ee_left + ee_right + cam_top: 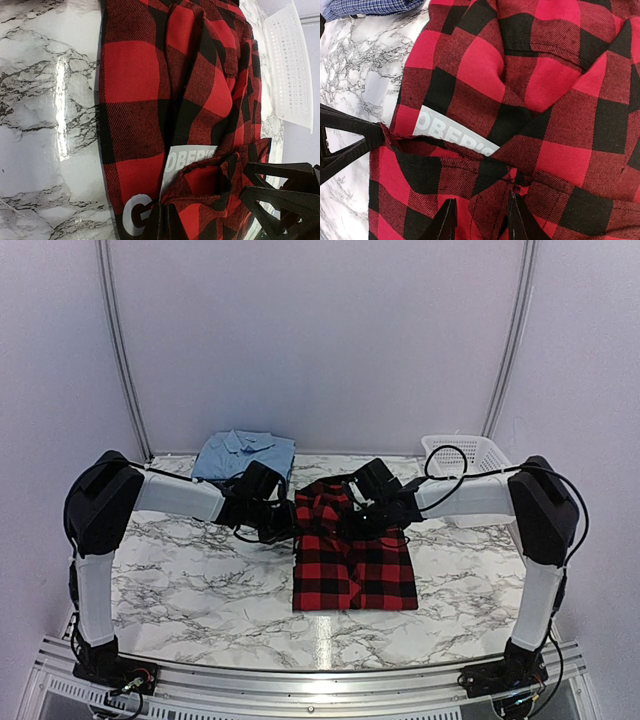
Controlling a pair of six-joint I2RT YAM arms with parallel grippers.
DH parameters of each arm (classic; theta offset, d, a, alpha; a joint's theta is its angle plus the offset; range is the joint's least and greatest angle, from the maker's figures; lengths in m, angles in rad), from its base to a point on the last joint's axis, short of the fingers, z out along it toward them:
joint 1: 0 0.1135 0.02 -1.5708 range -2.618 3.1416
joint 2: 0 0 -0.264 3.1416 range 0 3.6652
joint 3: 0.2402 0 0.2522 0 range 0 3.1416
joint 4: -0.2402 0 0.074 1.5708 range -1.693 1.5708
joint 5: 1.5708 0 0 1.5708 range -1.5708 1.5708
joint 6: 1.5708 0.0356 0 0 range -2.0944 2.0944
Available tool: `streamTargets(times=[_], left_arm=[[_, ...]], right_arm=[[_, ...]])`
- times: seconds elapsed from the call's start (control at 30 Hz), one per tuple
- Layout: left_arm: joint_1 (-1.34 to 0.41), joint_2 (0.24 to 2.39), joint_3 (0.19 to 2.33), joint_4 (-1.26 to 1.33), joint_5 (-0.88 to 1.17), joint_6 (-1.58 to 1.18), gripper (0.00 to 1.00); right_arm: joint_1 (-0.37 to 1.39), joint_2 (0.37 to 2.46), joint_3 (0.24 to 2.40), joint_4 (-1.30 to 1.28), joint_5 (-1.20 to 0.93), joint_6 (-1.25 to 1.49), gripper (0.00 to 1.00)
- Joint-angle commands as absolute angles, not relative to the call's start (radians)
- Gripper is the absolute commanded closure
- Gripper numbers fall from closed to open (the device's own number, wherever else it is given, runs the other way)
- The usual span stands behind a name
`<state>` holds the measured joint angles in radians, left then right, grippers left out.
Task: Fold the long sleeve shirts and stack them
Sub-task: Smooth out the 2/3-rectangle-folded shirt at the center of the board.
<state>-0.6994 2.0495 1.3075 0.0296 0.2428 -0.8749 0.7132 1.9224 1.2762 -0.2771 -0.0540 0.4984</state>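
Marble table (200,580) under everything. The red-and-black plaid shirt (355,565) lies mid-table between my arms, with some white lettering peeking out. The light blue shirt (240,452) sits folded back left, white basket (470,452) back right. My left gripper (161,220) is pinched and my right gripper (480,217) still part open on bunched plaid at its far end, close together

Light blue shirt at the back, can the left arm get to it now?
Probably, once free: the light blue shirt lies just behind the left claw, nothing between, but that claw looks closed on the edge of the red-and-black plaid shirt.
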Motion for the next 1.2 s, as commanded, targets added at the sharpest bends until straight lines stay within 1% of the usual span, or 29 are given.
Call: streamTargets(times=[0.0, 0.3, 0.73, 0.9, 1.0, 1.13, 1.17], left_arm=[[-0.696, 2.077, 1.328, 0.029, 0.248, -0.864, 1.00], [-0.696, 2.082, 1.331, 0.029, 0.249, -0.866, 1.00], [-0.696, 2.084, 1.331, 0.029, 0.249, -0.867, 1.00], [-0.696, 2.084, 1.329, 0.029, 0.249, -0.868, 1.00], [-0.696, 2.082, 1.330, 0.029, 0.250, -0.868, 1.00], [-0.696, 2.084, 1.330, 0.029, 0.250, -0.867, 1.00], [-0.696, 2.084, 1.329, 0.029, 0.251, -0.867, 1.00]], right_arm=[[0.710, 1.938, 1.272, -0.269, -0.037, 0.508, 0.70], [0.710, 1.937, 1.272, -0.263, -0.054, 0.510, 0.76], [0.712, 1.951, 1.262, -0.268, -0.035, 0.518, 0.76], [0.711, 1.954, 1.267, -0.276, -0.030, 0.517, 0.77], [0.711, 1.954, 1.266, -0.271, -0.038, 0.517, 0.84], [0.710, 1.940, 1.262, -0.265, -0.047, 0.518, 1.00], [0.711, 1.933, 1.262, -0.266, -0.043, 0.518, 1.00]])
